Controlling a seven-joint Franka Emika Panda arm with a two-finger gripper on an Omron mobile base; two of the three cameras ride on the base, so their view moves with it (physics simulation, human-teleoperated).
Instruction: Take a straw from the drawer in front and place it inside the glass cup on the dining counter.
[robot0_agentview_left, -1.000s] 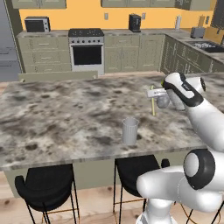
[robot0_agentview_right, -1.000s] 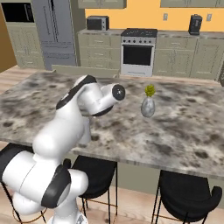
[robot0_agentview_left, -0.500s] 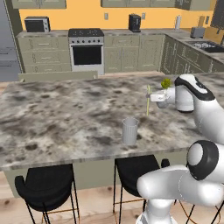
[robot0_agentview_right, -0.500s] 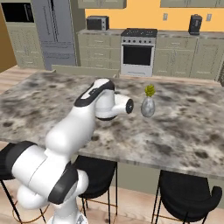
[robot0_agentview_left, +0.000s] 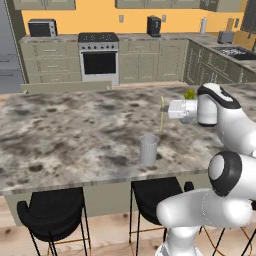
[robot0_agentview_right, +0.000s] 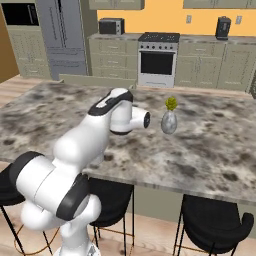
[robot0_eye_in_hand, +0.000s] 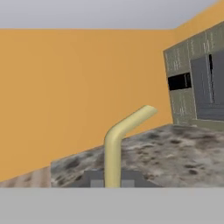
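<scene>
My gripper (robot0_agentview_left: 168, 109) is shut on the straw (robot0_agentview_left: 161, 114), a thin pale yellow stick held upright above the dining counter (robot0_agentview_left: 70, 130). The straw hangs slightly behind and to the right of the glass cup (robot0_agentview_left: 148, 149), which stands near the counter's front edge. In the hand view the straw (robot0_eye_in_hand: 114, 146) rises between the gripper (robot0_eye_in_hand: 112, 180) tips and looks bent. The right base view has my arm's wrist (robot0_agentview_right: 141, 119) pointing toward the vase. Beyond the counter's far edge the drawer (robot0_agentview_left: 65, 87) shows as a grey-green panel, seemingly pulled out.
A small grey vase with a green sprig (robot0_agentview_right: 169, 119) stands on the counter just right of my wrist. Black stools (robot0_agentview_left: 52, 210) sit under the near edge. A stove (robot0_agentview_left: 99, 56) and grey-green cabinets line the far wall.
My forearm has shifted and carried the upright straw left, nearer the cup. The cup and vase have stayed put.
</scene>
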